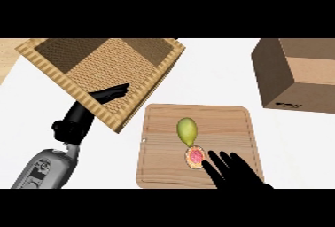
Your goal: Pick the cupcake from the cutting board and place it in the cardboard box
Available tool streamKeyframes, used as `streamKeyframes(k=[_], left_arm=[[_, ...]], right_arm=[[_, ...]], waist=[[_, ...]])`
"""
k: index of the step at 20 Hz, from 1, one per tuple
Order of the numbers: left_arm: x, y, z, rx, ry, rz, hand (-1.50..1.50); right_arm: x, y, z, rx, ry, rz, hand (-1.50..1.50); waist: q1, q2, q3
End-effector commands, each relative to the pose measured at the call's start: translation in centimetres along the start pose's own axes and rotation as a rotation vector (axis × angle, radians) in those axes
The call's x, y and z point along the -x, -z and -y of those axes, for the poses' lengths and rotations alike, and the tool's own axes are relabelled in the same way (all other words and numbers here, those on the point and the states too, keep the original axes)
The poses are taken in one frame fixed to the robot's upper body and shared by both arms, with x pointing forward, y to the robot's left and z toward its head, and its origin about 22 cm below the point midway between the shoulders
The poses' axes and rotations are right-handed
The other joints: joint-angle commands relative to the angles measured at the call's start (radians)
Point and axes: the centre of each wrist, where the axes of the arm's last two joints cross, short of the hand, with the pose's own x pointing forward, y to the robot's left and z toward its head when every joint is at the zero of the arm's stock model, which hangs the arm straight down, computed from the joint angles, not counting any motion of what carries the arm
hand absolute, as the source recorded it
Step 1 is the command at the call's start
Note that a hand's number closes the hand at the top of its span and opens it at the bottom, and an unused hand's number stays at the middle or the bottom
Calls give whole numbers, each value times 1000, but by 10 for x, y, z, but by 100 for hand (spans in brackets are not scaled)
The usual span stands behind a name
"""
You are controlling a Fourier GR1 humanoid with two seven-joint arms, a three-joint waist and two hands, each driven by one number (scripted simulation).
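Head view: right hand (230,170) open, fingers straight, nearer; cupcake (195,156) lies just left of it on cutting board (162,128).

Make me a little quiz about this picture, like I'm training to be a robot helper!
1. True or false: the cupcake lies on the cutting board.
2. Pick one. The right hand has its fingers:
A) curled round the cupcake
B) stretched out close by the cupcake
C) resting on top of the closed brown box
3. Fill the gap: the left hand shows over the edge of the ____ at the view's upper left.

Key: 1. true. 2. B. 3. open basket.
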Motion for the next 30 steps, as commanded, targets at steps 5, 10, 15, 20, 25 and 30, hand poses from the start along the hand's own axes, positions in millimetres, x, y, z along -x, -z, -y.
streamKeyframes(k=[5,10,15,20,25,30], left_arm=[[15,-4,16,74,-13,-73,0],[6,-1,12,72,-22,-85,0],[1,-13,8,86,-8,-82,0],[24,-6,31,90,-20,-90,0],[15,-4,19,72,-7,-84,0],[10,-11,11,87,-22,-100,0]], right_arm=[[-35,25,-11,-17,2,-25,-150],[-23,54,-27,-59,-6,-69,-150],[-6,62,-33,-44,13,-99,-150],[-29,79,-40,-8,-6,-41,-150],[-18,73,-66,-56,-36,-56,-150],[-21,84,-49,-97,-29,-72,-150]], waist=[[1,7,-1],[1,8,0],[3,7,0],[0,9,-1],[-2,8,0],[3,8,-1]])
